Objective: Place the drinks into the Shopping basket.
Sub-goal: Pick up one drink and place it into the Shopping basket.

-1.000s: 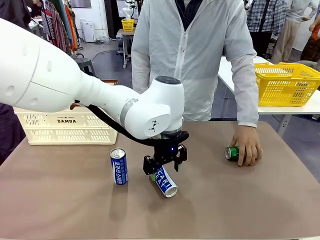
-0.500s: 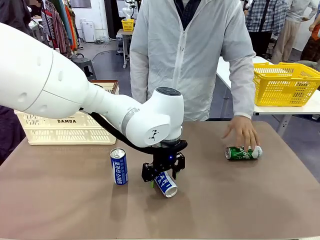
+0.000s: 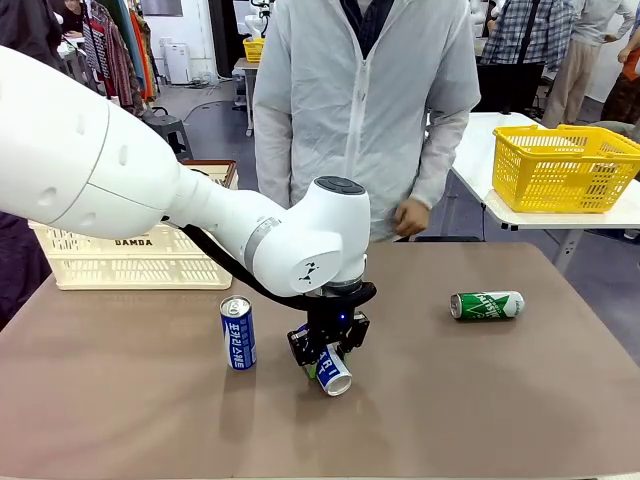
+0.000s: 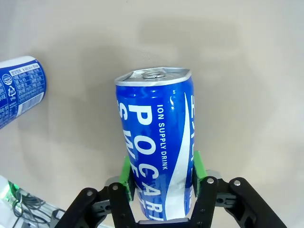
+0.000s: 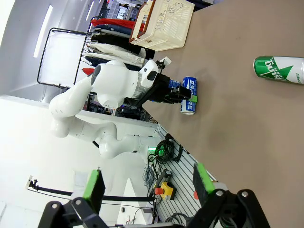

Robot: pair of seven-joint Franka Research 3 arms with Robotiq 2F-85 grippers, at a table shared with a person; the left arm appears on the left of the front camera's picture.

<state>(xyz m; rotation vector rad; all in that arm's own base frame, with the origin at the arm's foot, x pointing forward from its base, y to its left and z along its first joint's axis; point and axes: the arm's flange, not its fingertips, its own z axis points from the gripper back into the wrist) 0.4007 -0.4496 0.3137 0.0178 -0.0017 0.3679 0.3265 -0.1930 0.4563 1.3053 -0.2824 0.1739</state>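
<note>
Brown bench point(image 3: 480, 400) across the lower half of the front view, with a person point(image 3: 370, 110) in a pale jacket standing behind its far edge, one hand point(image 3: 410, 217) held at waist height. Lower middle: left jaws closed on a blue can point(image 3: 331, 368), slanted rather than upright, silver end facing the camera; touching the bench or just clear of it, cannot tell. From the left wrist: green pads point(image 4: 126, 173) pressed against both sides of that can near its base. Just left of it, a second blue can point(image 3: 238, 332) standing upright, apart. Right of middle, a green can point(image 3: 487, 305) lying on its side, alone. Upper left, the Shopping basket point(image 3: 130, 262) at the bench's far corner, well apart from all three cans. At the bottom edge of the right wrist view, right jaws spread wide, gripping nothing, pads point(image 5: 93, 190) far apart. Upper right of the front view, a yellow basket point(image 3: 565, 165) on another table point(image 3: 470, 150).
</note>
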